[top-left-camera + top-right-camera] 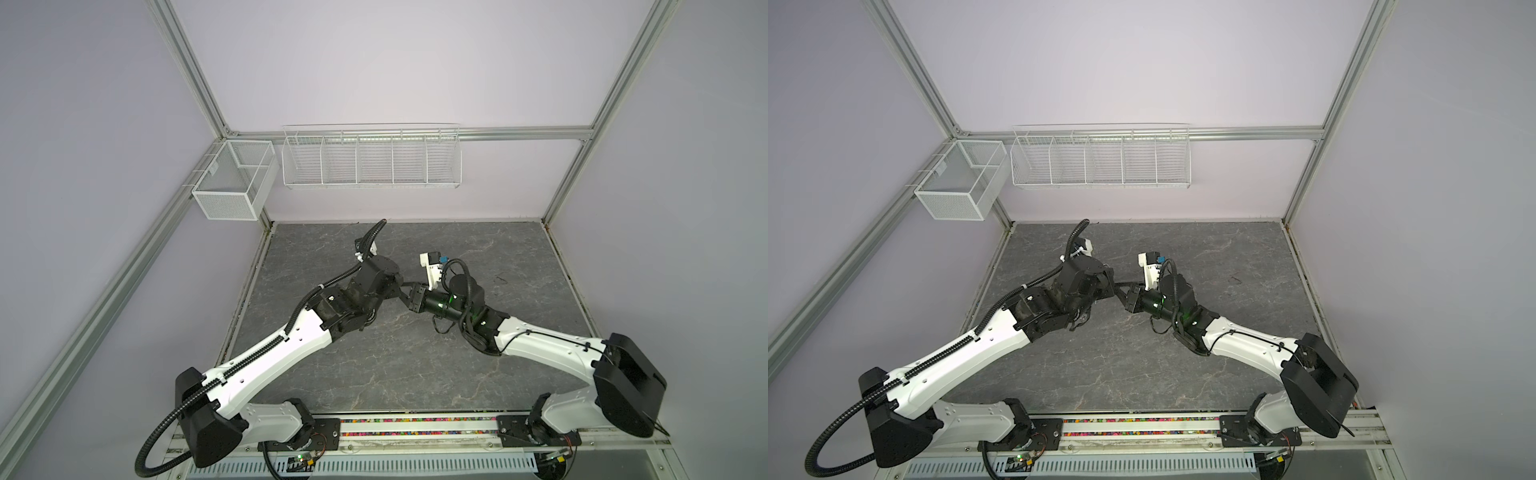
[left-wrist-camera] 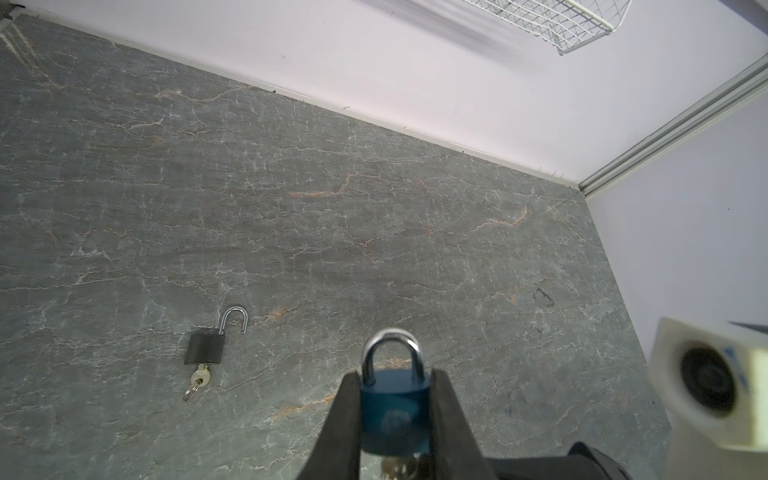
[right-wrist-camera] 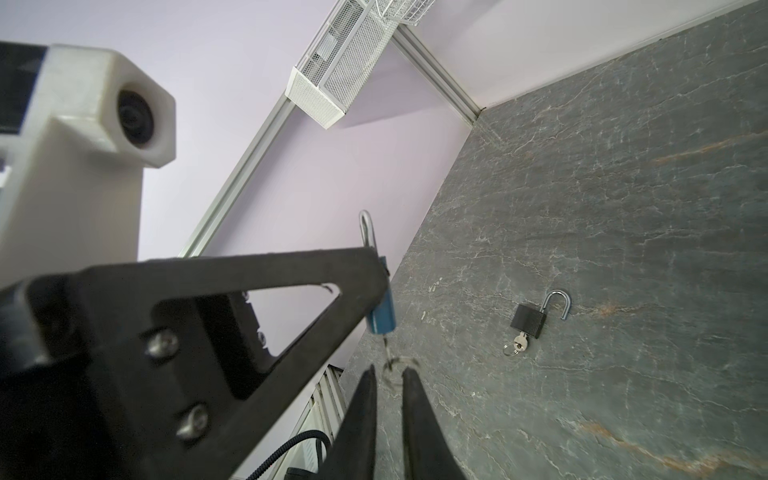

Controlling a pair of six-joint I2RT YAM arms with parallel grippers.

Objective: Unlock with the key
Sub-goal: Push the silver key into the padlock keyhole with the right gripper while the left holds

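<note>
There are two locks here. The black lock (image 2: 205, 347) lies flat on the gray table (image 2: 374, 208). Its metal loop is swung open, and a small key (image 2: 200, 376) sticks out of its bottom. So that lock looks done.

The blue lock (image 2: 392, 411) is not open yet. The left gripper (image 2: 395, 374) squeezes it by its two sides and holds it up in the air, over the middle of the table, between the two arms. Its silver loop (image 2: 392, 345) is shut, with both ends down in the lock body. A blue lock key (image 3: 386, 345) is already pushed into the bottom, and its ring hangs below.

The right gripper (image 3: 389, 370) reaches in from the right side. Its two fingers are a little bit apart, with nothing between them. The key ring is just in front of the finger tips. It looks blurry, so I cannot tell if the fingers touch it.

I think about half the job is done. What is left is to pinch the key in the blue lock, turn it, and make the loop pop up.
</note>
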